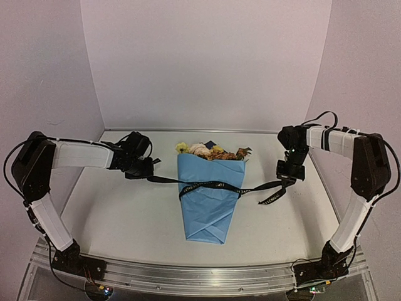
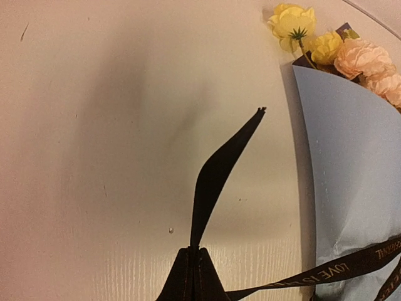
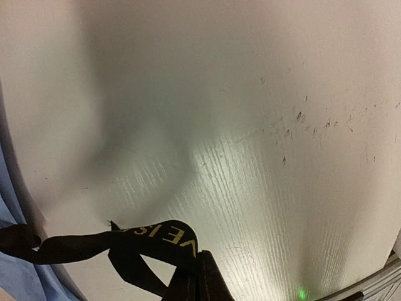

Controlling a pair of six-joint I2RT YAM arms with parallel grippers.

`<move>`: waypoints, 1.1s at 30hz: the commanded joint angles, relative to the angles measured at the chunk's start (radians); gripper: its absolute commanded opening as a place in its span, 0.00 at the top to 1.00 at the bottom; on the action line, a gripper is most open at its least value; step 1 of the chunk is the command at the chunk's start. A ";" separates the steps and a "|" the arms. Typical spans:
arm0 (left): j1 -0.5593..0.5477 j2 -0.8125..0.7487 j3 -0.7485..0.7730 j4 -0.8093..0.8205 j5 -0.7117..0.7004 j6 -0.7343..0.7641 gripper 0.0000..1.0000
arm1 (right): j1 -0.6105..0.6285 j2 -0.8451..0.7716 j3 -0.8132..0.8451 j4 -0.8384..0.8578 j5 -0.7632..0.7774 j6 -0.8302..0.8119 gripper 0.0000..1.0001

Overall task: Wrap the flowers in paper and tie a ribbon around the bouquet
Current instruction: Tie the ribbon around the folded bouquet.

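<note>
Left jaws: shut tight on the left end of the ribbon point(image 1: 210, 185), out to the left of the bouquet point(image 1: 210, 194) and a little above the tabletop point(image 1: 119, 216).
Left ribbon end: a short loose tip poked out past the jaws. The rest ran to the right, pulled fairly straight, up to the paper point(image 1: 210, 216).
Flowers point(image 1: 210, 150): yellow, pink and orange heads stuck out of the wide end of the paper, toward the back wall.
Paper: was folded into a blue cone around the stems. It lay flat in the middle of the tabletop, with its narrow end toward the front edge.
Ribbon in the middle: went around the cone about halfway up. It looked like two strands close together. I could not tell if there was a knot.
Right ribbon end: ran fairly straight from the cone to the jaws, with a loose tail past them.
Right jaws: shut tight on the right end of the ribbon, out to the right of the bouquet.
Done so far: the wrapping looked finished, and the ribbon was around the cone.
Left to do: most likely pulling the ribbon snug and tying it, then letting go.
</note>
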 commanded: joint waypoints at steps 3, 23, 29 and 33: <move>0.000 -0.086 -0.072 0.050 -0.002 -0.048 1.00 | -0.031 -0.036 -0.087 -0.035 0.060 -0.015 1.00; 0.371 -0.045 -0.136 -0.119 -0.016 -0.203 1.00 | -0.266 -0.004 -0.058 -0.089 0.107 0.052 1.00; 0.604 -0.082 -0.147 -0.104 0.012 -0.232 1.00 | -0.405 -0.044 -0.062 -0.090 0.091 0.090 1.00; 0.712 -0.096 -0.140 -0.102 0.017 -0.250 1.00 | -0.469 -0.058 -0.052 -0.097 0.091 0.101 1.00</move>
